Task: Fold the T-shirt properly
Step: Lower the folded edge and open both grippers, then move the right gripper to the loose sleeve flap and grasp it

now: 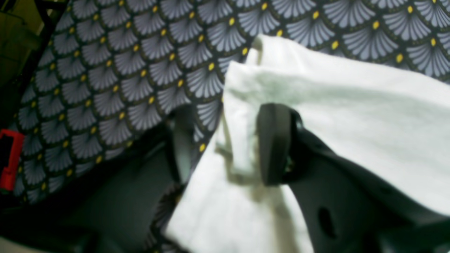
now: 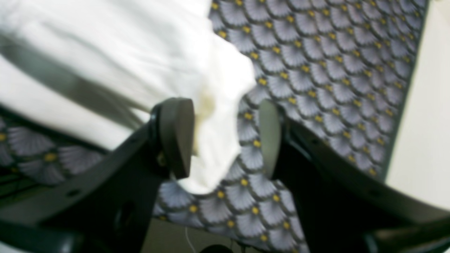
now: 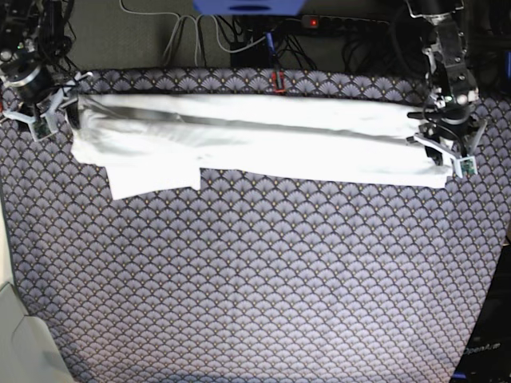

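Note:
The white T-shirt [image 3: 255, 136] lies plain side up as a long folded band across the far part of the patterned table, with a sleeve flap sticking out toward the front at its left end. My left gripper [image 3: 449, 155] hovers at the band's right end. In the left wrist view it [image 1: 226, 146] is open, and a loose fold of the T-shirt [image 1: 351, 105] lies between the fingers. My right gripper [image 3: 46, 112] is at the band's left end. It [image 2: 223, 137] is also open, with a corner of the T-shirt [image 2: 123, 52] resting against one finger [image 2: 177, 137].
A fan-patterned cloth [image 3: 263, 271] covers the table. Cables and a power strip [image 3: 351, 22] run behind the far edge, and a small red part [image 3: 277, 80] sits at that edge. A red clip [image 1: 8, 158] shows at the cloth's border. Pale floor [image 2: 422, 123] lies beyond the table's side.

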Tool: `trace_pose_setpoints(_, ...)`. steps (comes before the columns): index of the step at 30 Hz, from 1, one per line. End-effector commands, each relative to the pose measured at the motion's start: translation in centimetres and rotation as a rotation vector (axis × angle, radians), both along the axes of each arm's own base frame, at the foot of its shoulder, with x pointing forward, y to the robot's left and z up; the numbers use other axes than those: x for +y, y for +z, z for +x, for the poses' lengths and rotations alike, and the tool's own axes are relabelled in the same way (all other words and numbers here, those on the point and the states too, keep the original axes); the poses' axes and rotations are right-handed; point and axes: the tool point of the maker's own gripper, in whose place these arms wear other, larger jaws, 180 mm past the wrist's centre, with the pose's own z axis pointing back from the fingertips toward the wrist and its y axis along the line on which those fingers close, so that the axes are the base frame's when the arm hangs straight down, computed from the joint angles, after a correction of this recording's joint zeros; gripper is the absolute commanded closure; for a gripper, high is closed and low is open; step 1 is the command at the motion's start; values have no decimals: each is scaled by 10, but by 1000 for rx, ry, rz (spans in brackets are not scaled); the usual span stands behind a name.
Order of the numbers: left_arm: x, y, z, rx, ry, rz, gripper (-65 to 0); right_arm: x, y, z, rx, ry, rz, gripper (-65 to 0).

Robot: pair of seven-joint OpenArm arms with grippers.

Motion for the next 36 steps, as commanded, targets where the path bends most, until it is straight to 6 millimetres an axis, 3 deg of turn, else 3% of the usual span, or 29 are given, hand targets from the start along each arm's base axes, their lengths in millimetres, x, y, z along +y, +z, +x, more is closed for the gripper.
trace_pose_setpoints(1, 7, 17, 9, -51, -2, 32, -298, -3, 17, 13, -65, 10, -6, -314)
trace_pose_setpoints(7, 9, 15, 5, -37, -5, 39, -299, 1, 35, 44, -144, 21, -7, -331)
trace_pose_setpoints(16, 12, 11, -1, -19, -7, 47, -303, 32, 29, 101, 3, 62, -69, -348)
trace_pose_setpoints(18, 13, 11, -1, -19, -6, 47, -333, 41, 31, 109, 12, 79, -75, -348)
trace_pose_setpoints(23, 12, 13, 0, -23, -7, 47, -421, 50, 13, 123, 57, 63, -19, -348)
trace_pose_setpoints(30, 9, 14, 2, -28, -13, 46, -422, 37, -24, 139, 160, 11, 54, -348)
trace_pose_setpoints(36, 9, 14, 2, -28, -12, 47, -422, 37, -33, 141, 186, 1, 76, -348)
